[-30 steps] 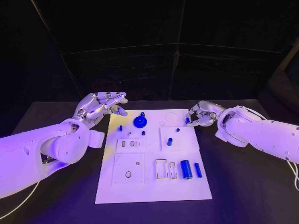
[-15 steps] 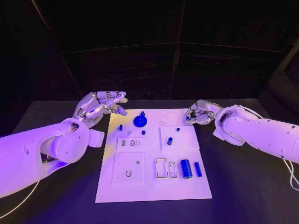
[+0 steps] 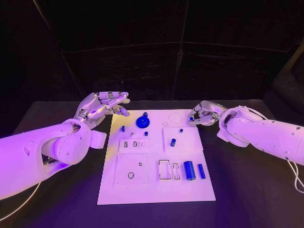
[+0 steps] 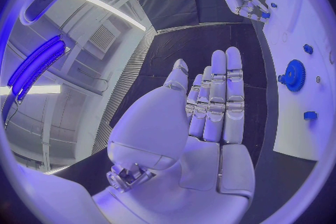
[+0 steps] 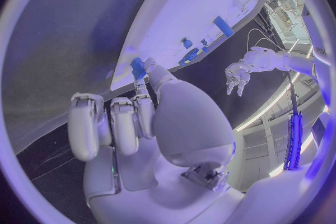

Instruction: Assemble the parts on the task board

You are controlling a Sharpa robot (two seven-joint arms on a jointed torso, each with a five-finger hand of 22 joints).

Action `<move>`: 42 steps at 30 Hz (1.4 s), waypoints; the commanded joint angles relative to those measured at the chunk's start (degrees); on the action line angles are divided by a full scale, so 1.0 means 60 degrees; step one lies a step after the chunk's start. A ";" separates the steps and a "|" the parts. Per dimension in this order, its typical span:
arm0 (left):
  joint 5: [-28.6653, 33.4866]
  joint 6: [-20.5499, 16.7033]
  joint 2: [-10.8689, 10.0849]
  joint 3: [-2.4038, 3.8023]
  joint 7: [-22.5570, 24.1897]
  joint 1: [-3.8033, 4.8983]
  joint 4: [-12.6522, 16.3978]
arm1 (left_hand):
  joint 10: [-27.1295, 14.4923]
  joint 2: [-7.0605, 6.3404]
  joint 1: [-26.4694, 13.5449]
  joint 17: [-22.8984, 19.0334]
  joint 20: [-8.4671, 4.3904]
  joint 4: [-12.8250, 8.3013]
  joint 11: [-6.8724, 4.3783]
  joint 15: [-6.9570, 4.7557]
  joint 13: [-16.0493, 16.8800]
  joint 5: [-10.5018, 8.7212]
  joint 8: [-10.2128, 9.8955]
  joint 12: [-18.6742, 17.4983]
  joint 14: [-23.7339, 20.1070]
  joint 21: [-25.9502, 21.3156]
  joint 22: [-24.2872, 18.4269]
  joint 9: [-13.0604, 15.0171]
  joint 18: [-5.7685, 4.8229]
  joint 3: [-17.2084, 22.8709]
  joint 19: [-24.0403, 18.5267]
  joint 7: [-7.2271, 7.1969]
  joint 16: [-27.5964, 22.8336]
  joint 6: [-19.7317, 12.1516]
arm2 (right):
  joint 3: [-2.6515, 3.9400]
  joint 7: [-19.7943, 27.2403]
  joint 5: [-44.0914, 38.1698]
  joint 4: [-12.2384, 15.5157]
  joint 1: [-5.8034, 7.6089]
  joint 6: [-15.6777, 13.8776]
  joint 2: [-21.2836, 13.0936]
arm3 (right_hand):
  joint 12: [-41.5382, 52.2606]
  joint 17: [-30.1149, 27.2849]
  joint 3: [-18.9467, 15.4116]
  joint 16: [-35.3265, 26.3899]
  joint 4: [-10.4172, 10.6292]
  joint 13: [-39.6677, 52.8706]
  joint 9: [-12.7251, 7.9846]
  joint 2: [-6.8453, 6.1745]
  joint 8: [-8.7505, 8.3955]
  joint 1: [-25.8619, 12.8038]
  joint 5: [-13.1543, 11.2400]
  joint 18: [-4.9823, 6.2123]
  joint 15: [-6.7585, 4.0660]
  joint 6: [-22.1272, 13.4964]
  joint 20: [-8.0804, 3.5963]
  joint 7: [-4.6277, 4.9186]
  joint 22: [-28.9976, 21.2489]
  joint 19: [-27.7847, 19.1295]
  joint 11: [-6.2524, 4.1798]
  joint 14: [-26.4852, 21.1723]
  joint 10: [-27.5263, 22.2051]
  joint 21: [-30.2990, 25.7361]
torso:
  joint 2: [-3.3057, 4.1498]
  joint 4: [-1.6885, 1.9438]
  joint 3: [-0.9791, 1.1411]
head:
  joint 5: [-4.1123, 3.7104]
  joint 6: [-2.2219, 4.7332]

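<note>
The task board (image 3: 155,187), a white plate, lay in the middle of the black table (image 3: 254,190), w/ both arms reaching in at its far end. The left hand (image 3: 102,107) hovered just off the board's far-left corner, above the table; its fingers (image 4: 225,95) were stretched out straight and side by side in the left wrist view, nothing in them, so it was empty and spread. The right hand (image 3: 201,115) sat at the board's far-right edge, most fingers curled in; in the right wrist view a small blue part (image 5: 139,68) was pinched at its fingertips, right at the board's edge. The left wrist view showed the same part as a blue spot at the right hand's fingertips. Whether that part touched the board couldn't be told. On the board, a blue gear (image 3: 142,123) w/ a peg rising from it stood near the far end, small blue pegs (image 3: 122,129) close by on either side. A blue pin (image 3: 172,142) stood in the raised square plate on the right-middle. Near the robot's end, a large blue cylinder (image 3: 189,171) and a slimmer blue bar (image 3: 201,171) lay side by side, just beside two rectangular slots (image 3: 164,170). A square plate w/ a small ring-shaped hole (image 3: 131,175) lay on the near-left part of the board.
</note>
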 commanded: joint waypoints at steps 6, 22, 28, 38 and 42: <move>-0.0037 0.0055 -0.0002 0.0008 0.0046 0.0009 0.0016 | 0.0018 0.0094 0.0002 0.0018 0.0019 0.0003 0.0069 0.0017 -0.0012 0.0015 -0.0046 -0.0059 -0.0058 0.0046 0.0015 -0.0015 0.0027 -0.0041 -0.0087 0.0046 0.0052 -0.0003 | 0.0003 -0.0021 0.0025 0.0008 0.0010 -0.0122 0.0002 | 0.0025 0.2515 -0.0058 0.0023 -0.0095 0.1537 -0.0018 -0.0270 -0.0064 -0.0127 0.0059 -0.0093 0.0063 -0.0016 -0.0021 -0.0004 0.1189 0.0498 0.0007 0.1011 0.0368 0.0034 | 0.0002 -0.0009 0.0007 | -0.0011 -0.0003; -0.0037 0.0059 0.0000 0.0008 0.0034 0.0009 0.0015 | 0.0007 0.0095 0.0006 0.0042 0.0024 0.0000 0.0074 0.0023 -0.0014 0.0014 -0.0054 -0.0060 -0.0078 0.0048 0.0017 -0.0017 0.0026 -0.0044 -0.0101 0.0052 0.0054 -0.0011 | 0.0003 -0.0063 0.0025 0.0010 0.0008 -0.0151 0.0011 | 0.0005 0.2515 -0.0086 0.0023 -0.0094 0.1520 -0.0020 -0.0321 -0.0084 -0.0178 0.0050 -0.0095 0.0066 -0.0049 -0.0018 0.0000 0.1196 0.0502 0.0010 0.1011 0.0355 0.0036 | 0.0000 -0.0005 0.0003 | -0.0014 -0.0002; -0.0037 0.0062 -0.0002 0.0008 0.0031 0.0009 0.0015 | 0.0007 0.0095 0.0006 0.0042 0.0024 0.0000 0.0074 0.0023 -0.0014 0.0014 -0.0054 -0.0060 -0.0078 0.0048 0.0017 -0.0017 0.0026 -0.0044 -0.0101 0.0052 0.0054 -0.0011 | 0.0003 -0.0107 0.0025 -0.0001 0.0007 -0.0192 0.0028 | -0.0030 0.2515 -0.0099 0.0023 -0.0098 0.1489 -0.0025 -0.0349 -0.0113 -0.0203 0.0039 -0.0095 0.0069 -0.0101 -0.0015 0.0006 0.1197 0.0502 0.0015 0.1011 0.0331 0.0036 | 0.0001 -0.0005 0.0005 | -0.0014 -0.0003; -0.0037 0.0060 -0.0005 0.0008 0.0030 0.0009 0.0018 | 0.0007 0.0095 0.0006 0.0042 0.0024 0.0000 0.0074 0.0023 -0.0014 0.0014 -0.0054 -0.0060 -0.0078 0.0048 0.0017 -0.0017 0.0026 -0.0044 -0.0101 0.0052 0.0054 -0.0011 | 0.0003 -0.0262 0.0012 -0.0003 0.0006 -0.0230 0.0030 | -0.0103 0.2515 -0.0133 0.0023 -0.0108 0.1426 -0.0038 -0.0425 -0.0250 -0.0264 0.0033 -0.0093 0.0099 -0.0371 0.0007 0.0053 0.1182 0.0497 0.0056 0.1011 0.0279 0.0027 | 0.0004 -0.0015 0.0010 | -0.0006 -0.0024; -0.0037 0.0056 -0.0006 0.0008 0.0029 0.0009 0.0017 | 0.0007 0.0095 0.0006 0.0042 0.0024 0.0000 0.0074 0.0023 -0.0014 0.0014 -0.0054 -0.0060 -0.0078 0.0048 0.0017 -0.0017 0.0026 -0.0044 -0.0101 0.0052 0.0054 -0.0011 | 0.0003 -0.0277 0.0011 0.0005 0.0006 -0.0227 0.0027 | -0.0103 0.2515 -0.0133 0.0023 -0.0108 0.1426 -0.0038 -0.0425 -0.0250 -0.0264 0.0033 -0.0093 0.0099 -0.0371 0.0007 0.0053 0.1182 0.0497 0.0056 0.1011 0.0279 0.0027 | 0.0001 -0.0021 0.0010 | -0.0012 -0.0027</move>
